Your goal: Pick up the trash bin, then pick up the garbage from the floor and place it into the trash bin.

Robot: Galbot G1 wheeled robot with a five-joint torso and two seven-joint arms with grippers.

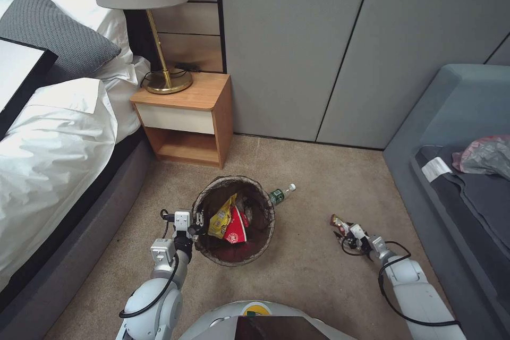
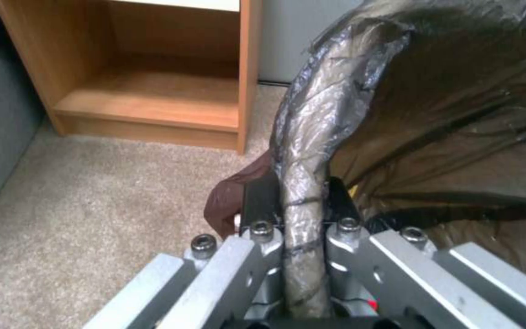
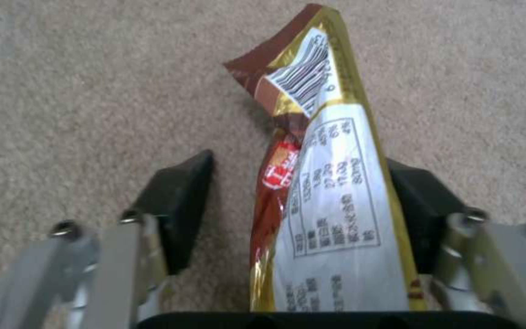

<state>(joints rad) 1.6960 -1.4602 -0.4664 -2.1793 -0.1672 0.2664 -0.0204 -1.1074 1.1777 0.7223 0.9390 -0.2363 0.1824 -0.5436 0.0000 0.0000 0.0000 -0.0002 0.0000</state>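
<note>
A beige carpeted floor (image 1: 297,170) carries everything. The trash bin (image 1: 234,220) stands on it near the middle, just in front of a wooden nightstand (image 1: 186,117) whose base also rests on the carpet. A plastic bottle (image 1: 281,194) with a green label lies on its side just beside the bin's far rim. Well apart from the bin, toward the grey sofa (image 1: 457,170), a brown-and-gold snack wrapper (image 3: 330,183) lies on the carpet. The bed (image 1: 53,159) stands along the floor's left edge, beside the nightstand.
</note>
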